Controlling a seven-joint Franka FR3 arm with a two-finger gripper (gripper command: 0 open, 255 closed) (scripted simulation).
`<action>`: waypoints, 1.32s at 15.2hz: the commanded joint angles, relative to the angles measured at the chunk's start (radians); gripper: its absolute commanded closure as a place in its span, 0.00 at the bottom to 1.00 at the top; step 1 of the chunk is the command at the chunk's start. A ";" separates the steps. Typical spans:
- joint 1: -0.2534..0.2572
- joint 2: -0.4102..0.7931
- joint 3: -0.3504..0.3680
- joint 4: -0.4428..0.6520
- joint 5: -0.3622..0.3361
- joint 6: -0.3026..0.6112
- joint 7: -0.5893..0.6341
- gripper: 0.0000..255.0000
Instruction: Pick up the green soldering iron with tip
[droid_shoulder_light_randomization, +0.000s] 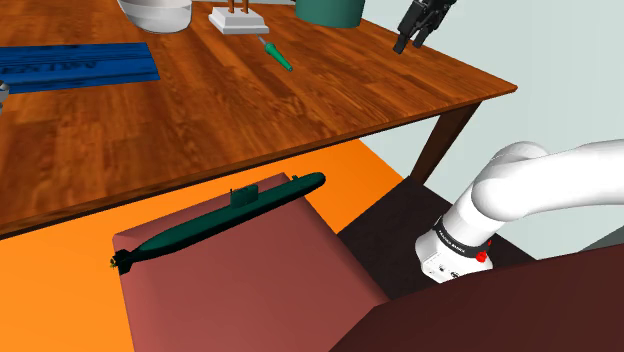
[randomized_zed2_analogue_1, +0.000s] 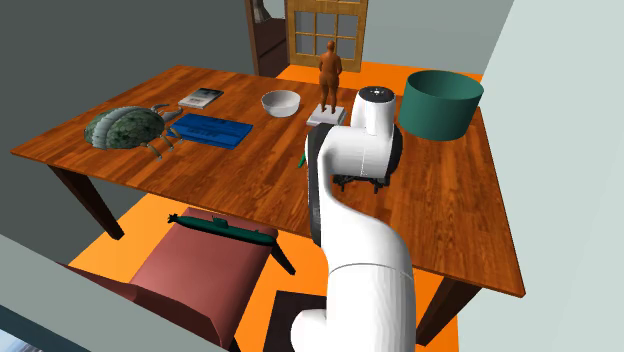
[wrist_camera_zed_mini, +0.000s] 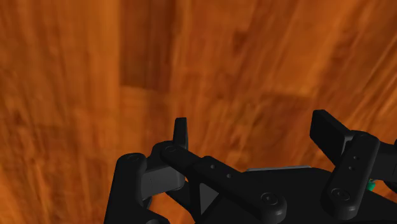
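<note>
Wooden bench (droid_shoulder_light_randomization: 330, 100) is seen from above. The green soldering iron (droid_shoulder_light_randomization: 279, 55) is laid flat on it, long axis slanted, thin tip pointed to the shoulder view's upper left. Well apart, the hand (droid_shoulder_light_randomization: 410, 44) is held open and empty.

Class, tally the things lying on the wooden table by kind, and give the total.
Vessels: 2 (white bowl, teal tub)
Figures: 2 (statue, beetle)
Flat items: 2 (blue tray, booklet)
Tools: 1 (green soldering iron)
Total: 7
</note>
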 joint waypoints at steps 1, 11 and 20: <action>0.000 0.000 0.000 0.000 0.000 0.000 0.000 0.00; 0.035 0.371 0.094 0.242 0.037 0.096 0.094 0.00; 0.062 0.725 0.167 0.572 0.016 0.091 0.180 0.00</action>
